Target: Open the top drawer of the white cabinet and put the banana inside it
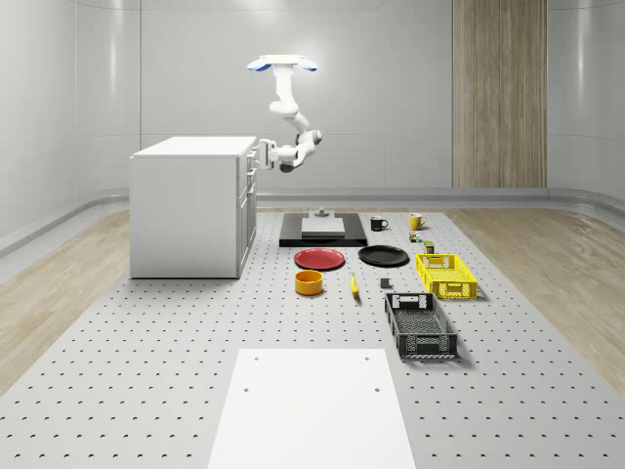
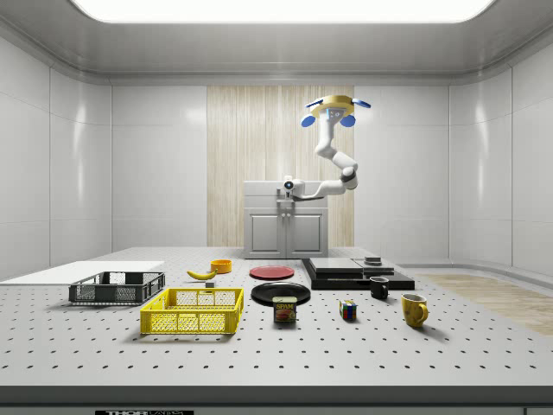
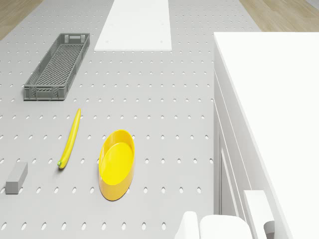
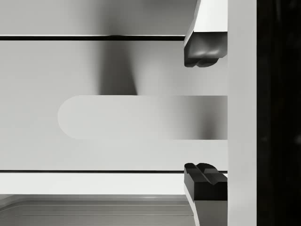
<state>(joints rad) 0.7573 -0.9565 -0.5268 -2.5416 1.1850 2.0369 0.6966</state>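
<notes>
The drone (image 1: 282,65) hovers in the air beside the white cabinet (image 1: 186,205), on its drawer side. The arm bends down to the top drawer (image 4: 117,70), whose front sits flush with the cabinet. My gripper (image 4: 202,113) is open. One fingertip (image 4: 202,49) is on each side of the drawer's rounded bar handle (image 4: 141,117), well in from the bar's visible end, with gaps to the bar. In the whole-scene view the gripper (image 1: 262,153) is at the cabinet's top front edge. The banana (image 1: 354,284) lies flat on the perforated table, next to a yellow bowl (image 1: 310,282).
A red plate (image 1: 319,258) and a black plate (image 1: 383,256) lie beyond the banana. A yellow crate (image 1: 445,275) and a grey crate (image 1: 420,324) stand at the whole-scene view's right. A black platform (image 1: 322,230) lies behind, and a white panel (image 1: 308,410) lies in front.
</notes>
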